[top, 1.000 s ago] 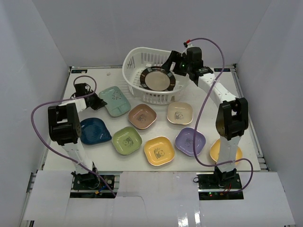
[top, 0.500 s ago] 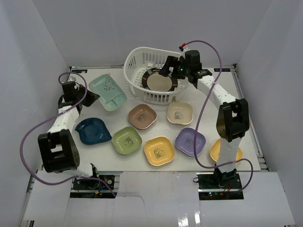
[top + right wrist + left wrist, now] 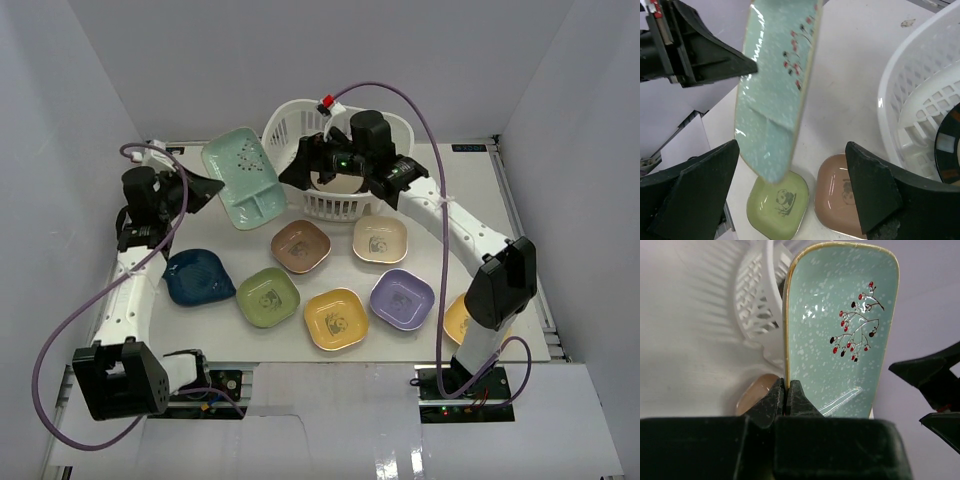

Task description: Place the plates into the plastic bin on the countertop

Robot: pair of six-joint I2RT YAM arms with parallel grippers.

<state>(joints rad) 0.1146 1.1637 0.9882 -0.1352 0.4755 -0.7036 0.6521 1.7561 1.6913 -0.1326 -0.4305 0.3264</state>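
**Raised and swung toward the bin (image 3: 335, 207) since half a second back**

Now higher and further right than before: tray (image 3: 243, 178), off the countertop (image 3: 450, 210), tipped up on edge, just left of the bin and overlapping its left rim in the top view. Pinched at the near rim by the left gripper (image 3: 786, 392), fingers pressed together on the gold-edged lip (red-berry sprig on the mint face, turned toward the left wrist camera).

Crossed over from the bin's right side to its left front: right gripper (image 3: 303, 163), jaws spread wide with nothing between them. Aimed at the tray, close to its far edge but apart from it in the left wrist view.

Inside the bin, mostly hidden under the right arm from above: cream plate (image 3: 950, 150) with a dark rim, seen only as a sliver at the edge of the right wrist view.

Flat on the countertop just in front of the bin, side by side: brown dish (image 3: 300, 245) and beige dish (image 3: 380, 239). Nearer the arm bases, in a row: green dish (image 3: 268, 296), yellow dish (image 3: 336, 318), purple dish (image 3: 402, 299). Far right, partly behind the right arm: another yellow dish (image 3: 455, 318). Far left, beside the left arm: dark blue dish (image 3: 198, 277).
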